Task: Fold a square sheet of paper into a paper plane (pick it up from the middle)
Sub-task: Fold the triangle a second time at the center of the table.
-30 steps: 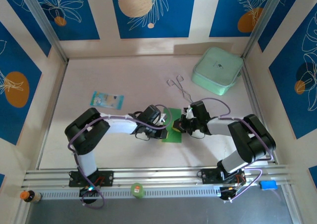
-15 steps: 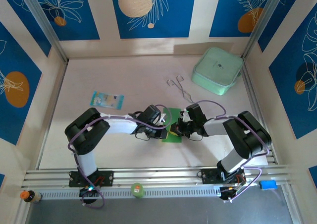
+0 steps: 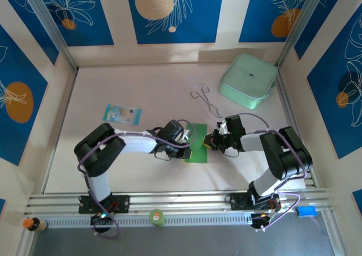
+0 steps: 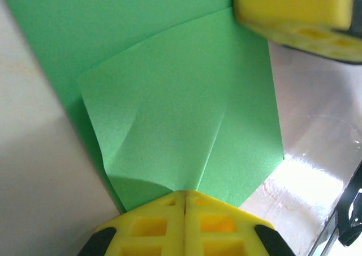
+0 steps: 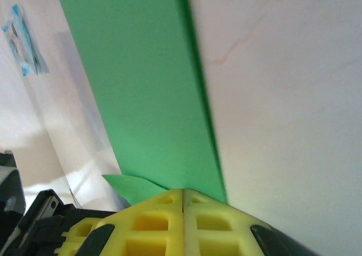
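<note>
While both pincers were closed tight, the left pincer (image 4: 185,195) rested its tips on the corner of a folded flap of the green paper (image 4: 181,114), and the right pincer (image 5: 184,192) pressed the paper's other side. Whether either nipped any paper could not be told. The paper lay flat on the tabletop (image 3: 141,86) between them. It looked light, limp and quick to slide or crease, so a pinch at the raised flap edge near the middle seemed best. Bare surface lay ahead of both, and a box (image 3: 248,80) stood well beyond the right pincer.

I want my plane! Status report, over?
Left gripper, right gripper: jaws shut, tips at bright-green creased paper sheet. Sheet partly folded. Thin metal tongs lie apart.
</note>
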